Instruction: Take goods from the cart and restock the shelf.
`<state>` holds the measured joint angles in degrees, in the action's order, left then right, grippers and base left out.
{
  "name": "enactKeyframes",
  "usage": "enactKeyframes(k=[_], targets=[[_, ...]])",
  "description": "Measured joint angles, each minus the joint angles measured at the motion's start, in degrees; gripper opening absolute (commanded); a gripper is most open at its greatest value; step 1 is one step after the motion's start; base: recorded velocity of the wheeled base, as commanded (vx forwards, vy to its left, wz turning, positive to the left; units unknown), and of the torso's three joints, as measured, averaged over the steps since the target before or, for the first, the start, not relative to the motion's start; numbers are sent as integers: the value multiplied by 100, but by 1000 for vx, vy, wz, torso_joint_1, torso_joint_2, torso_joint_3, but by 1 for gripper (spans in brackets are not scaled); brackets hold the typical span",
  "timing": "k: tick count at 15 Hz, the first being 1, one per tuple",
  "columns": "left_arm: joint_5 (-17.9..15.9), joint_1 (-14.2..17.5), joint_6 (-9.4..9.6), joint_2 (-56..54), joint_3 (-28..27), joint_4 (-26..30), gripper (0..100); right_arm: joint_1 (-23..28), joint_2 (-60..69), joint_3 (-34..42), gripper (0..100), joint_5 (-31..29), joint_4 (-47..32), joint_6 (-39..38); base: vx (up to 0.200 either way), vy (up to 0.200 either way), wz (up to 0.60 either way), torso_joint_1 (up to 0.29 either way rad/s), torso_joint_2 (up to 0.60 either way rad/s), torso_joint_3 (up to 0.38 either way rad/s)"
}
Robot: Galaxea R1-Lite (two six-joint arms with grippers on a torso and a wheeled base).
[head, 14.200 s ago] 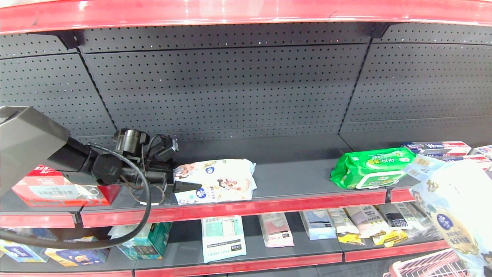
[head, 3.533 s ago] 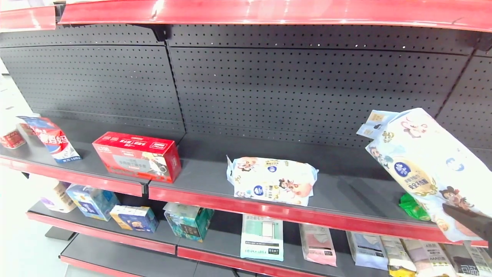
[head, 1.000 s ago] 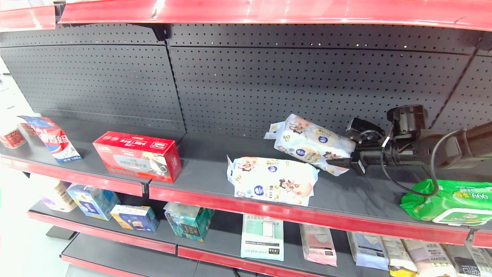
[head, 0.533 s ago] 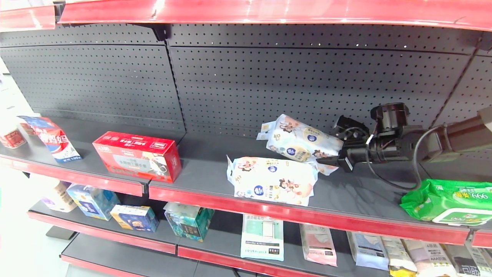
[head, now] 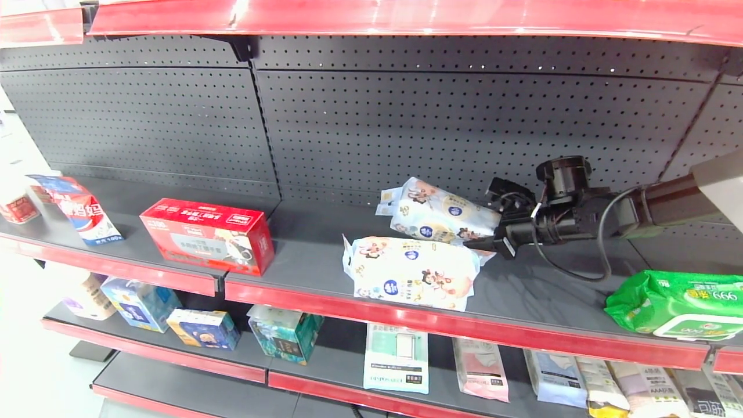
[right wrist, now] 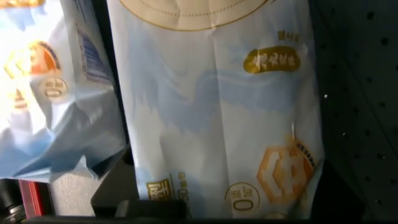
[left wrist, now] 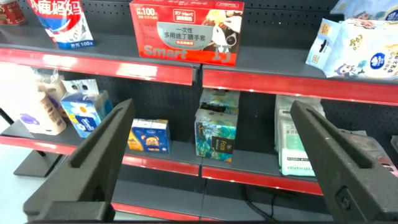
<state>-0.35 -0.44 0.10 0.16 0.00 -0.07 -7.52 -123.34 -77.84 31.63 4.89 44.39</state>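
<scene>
**Pack held over the middle shelf**

A cartoon-printed pack [head: 441,212] is seen right of centre in the head view, clamped at its right end by the right gripper [head: 486,237], whose fingers are closed on the wrapper. The pack is tilted, its free end raised toward the pegboard [head: 406,128], and it is held toward the back of the shelf [head: 540,290]; whether it touches the board cannot be told. In the right wrist view the same pack [right wrist: 224,112] is shown close up, with a second pack [right wrist: 56,93] alongside. That second pack [head: 412,271] is laid flat just in front of the held one, near the shelf's red front edge. A red box [head: 209,235] is placed left of centre and a green pack [head: 679,302] at the lower right. The left gripper [left wrist: 211,106] is seen with its fingers spread wide and nothing between them, faced toward the red box [left wrist: 186,31] and a teal box [left wrist: 216,127] on the shelf below.
</scene>
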Motion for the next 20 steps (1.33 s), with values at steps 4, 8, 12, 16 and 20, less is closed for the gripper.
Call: enactKeyframes(k=[4,8,12,16,20], targets=[[0,0,0,0,0,0,100,-20,-110,-383,0,-187,-494,135,0,0,0,0,0,0],[0,0,0,0,0,2,100,-121,-262,-689,0,-227,-795,138,0,0,0,0,0,0],[2,0,0,0,0,2,100,-215,-466,-1226,0,-238,-1175,138,0,0,0,0,0,0],[2,0,-2,0,0,2,100,-280,-617,-1431,0,-238,-1641,488,0,0,0,0,0,0],[2,0,0,0,0,0,100,-269,-734,-1640,0,-230,-1720,608,0,0,0,0,0,0]])
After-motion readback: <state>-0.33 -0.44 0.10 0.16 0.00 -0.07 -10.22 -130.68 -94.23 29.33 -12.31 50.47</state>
